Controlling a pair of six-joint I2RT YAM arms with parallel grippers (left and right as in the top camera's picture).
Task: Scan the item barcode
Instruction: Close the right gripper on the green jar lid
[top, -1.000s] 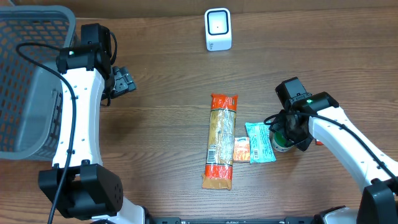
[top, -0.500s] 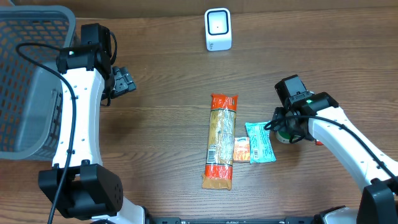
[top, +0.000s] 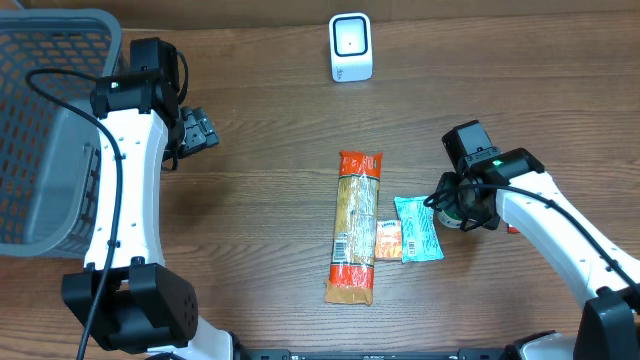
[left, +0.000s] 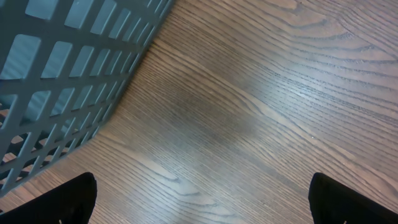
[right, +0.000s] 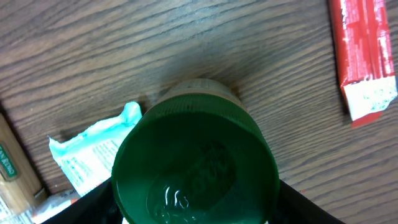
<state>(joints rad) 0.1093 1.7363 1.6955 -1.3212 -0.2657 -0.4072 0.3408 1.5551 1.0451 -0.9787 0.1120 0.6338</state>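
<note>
Wood-grain table (top: 260, 120) shows beneath a round, glossy green-lidded jar (right: 196, 168).

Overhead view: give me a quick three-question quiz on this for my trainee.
1. True or false: the left gripper holds a packet.
2. What sits between the fingers of the right gripper? A. a banana B. a green-lidded jar C. a mug
3. What colour is the packet lying nearest the jar?

Key: 1 false, it is open and empty; 2 B; 3 teal.
</note>
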